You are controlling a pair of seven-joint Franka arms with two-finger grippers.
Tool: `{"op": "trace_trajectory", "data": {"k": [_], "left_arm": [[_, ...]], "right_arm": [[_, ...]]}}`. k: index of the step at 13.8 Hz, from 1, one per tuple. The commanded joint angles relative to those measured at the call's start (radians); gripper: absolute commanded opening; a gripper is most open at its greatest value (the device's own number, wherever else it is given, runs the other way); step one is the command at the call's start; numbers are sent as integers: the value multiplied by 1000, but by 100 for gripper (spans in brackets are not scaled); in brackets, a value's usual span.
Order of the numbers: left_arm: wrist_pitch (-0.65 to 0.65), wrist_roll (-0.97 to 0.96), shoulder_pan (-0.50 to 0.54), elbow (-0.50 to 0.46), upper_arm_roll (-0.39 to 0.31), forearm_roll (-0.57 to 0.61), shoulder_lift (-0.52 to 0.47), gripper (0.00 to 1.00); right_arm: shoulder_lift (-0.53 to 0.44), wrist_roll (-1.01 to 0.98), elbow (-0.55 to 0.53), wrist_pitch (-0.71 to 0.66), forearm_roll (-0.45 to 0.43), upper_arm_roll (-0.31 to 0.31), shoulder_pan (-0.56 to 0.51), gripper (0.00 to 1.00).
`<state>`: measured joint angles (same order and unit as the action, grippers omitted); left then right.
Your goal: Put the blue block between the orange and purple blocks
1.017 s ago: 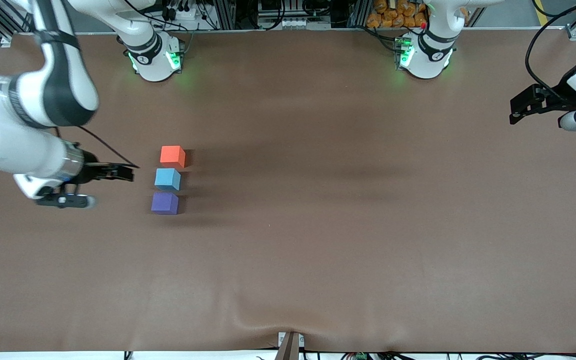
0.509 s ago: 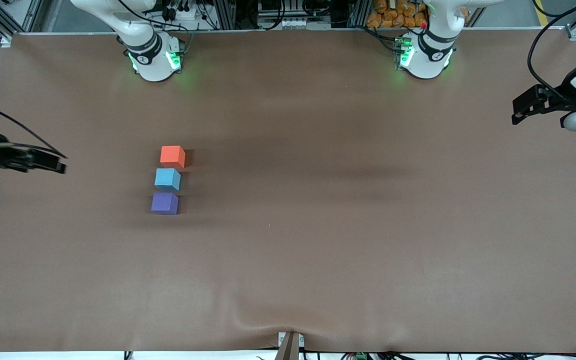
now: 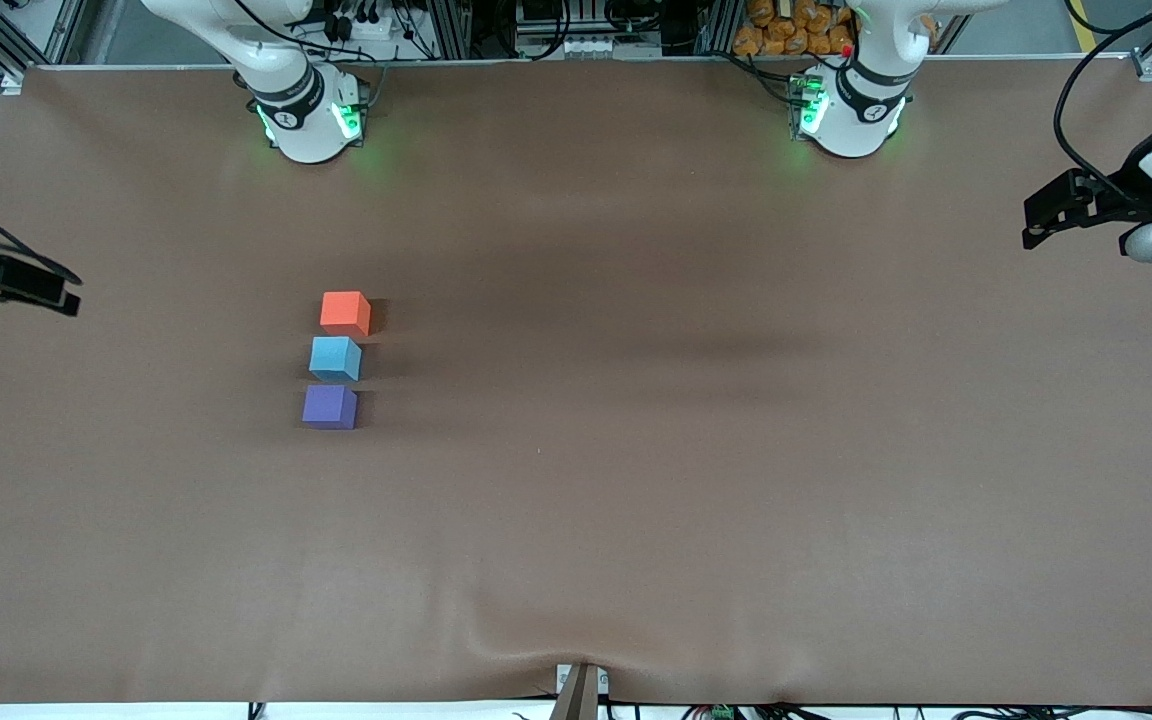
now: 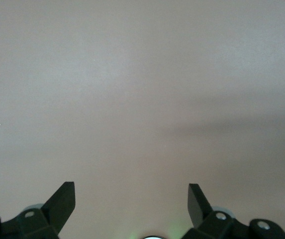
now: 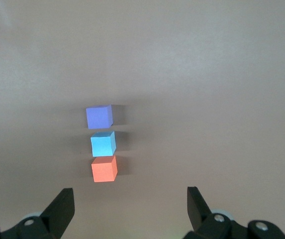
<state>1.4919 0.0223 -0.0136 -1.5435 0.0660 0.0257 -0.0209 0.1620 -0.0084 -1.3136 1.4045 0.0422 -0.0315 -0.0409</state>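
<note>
The orange block [image 3: 345, 312], the blue block [image 3: 335, 358] and the purple block [image 3: 329, 407] stand in one short line on the brown table [image 3: 636, 450]. The blue block is in the middle, the orange one farthest from the front camera, the purple one nearest. In the right wrist view the purple block [image 5: 99, 117], the blue block [image 5: 103, 144] and the orange block [image 5: 104, 169] show the same line. My right gripper [image 3: 61, 290] is open and empty at the right arm's end of the table; the right wrist view also shows it [image 5: 131, 199] open. My left gripper [image 3: 1033, 225] is open and empty at the left arm's end, over bare table [image 4: 131, 194].
The two arm bases [image 3: 308, 115] [image 3: 848, 110] stand along the table's edge farthest from the front camera. A small bracket [image 3: 579, 690] sits at the edge nearest the front camera.
My right arm has drawn back from beside the blocks to the right arm's end of the table. The three blocks have not moved. The left arm has barely moved.
</note>
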Motion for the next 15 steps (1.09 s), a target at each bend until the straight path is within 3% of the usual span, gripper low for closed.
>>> {"op": "trace_trajectory", "data": {"k": [1,5,6,10,15], "left_arm": [[1,8,6,0,9,-4,-10,100],[1,8,6,0,11,-4,-10,100],[1,8,7,0,9,-4,-10,100],[1,8,7,0,11,-4,-8,100],[1,7,6,0,11,-4,-7,100]], "right_arm": [[-132,4,-100,-6,-69,10,-2,100],[-318,15,-350,124,-90,18,-4,100],[-323,15,-361,129,-90,18,-2,100],[-266,5,-259,126,-148,18,3,100],[-228,16,-211,125,-125,16,13,100]]}}
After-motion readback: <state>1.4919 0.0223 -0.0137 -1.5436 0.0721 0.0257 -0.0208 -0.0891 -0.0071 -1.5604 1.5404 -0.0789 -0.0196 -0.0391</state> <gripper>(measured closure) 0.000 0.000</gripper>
